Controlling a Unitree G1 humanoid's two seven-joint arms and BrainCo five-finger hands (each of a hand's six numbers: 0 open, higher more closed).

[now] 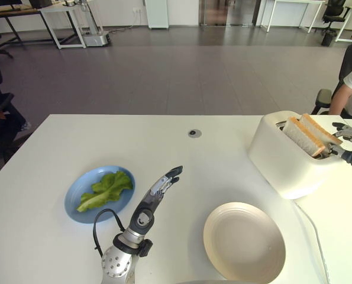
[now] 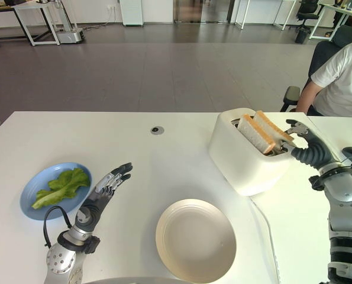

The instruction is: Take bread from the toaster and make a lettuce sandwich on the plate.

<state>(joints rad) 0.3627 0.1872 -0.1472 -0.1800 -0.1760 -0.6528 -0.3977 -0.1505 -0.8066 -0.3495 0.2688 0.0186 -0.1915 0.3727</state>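
Right hand at toaster, left hand idle over desk.

My right hand (image 2: 307, 149) sits at the toaster's (image 2: 238, 163) right side, fingers spread about the edge of the outer of two bread slices (image 2: 257, 135) standing tilted in the slots; contact not confirmed. My left hand (image 2: 102, 192) is flat, fingers straight, holding nothing, above the desk (image 2: 164, 151) between the cream plate (image 2: 194, 239) at the near edge and the blue plate (image 2: 50, 212) with lettuce (image 2: 62, 186) toward the left edge.

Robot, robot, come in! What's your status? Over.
Left hand open, beside the cream plate. Right hand at the bread in the toaster, grip unclear. Lettuce on blue plate. Nothing in the way.
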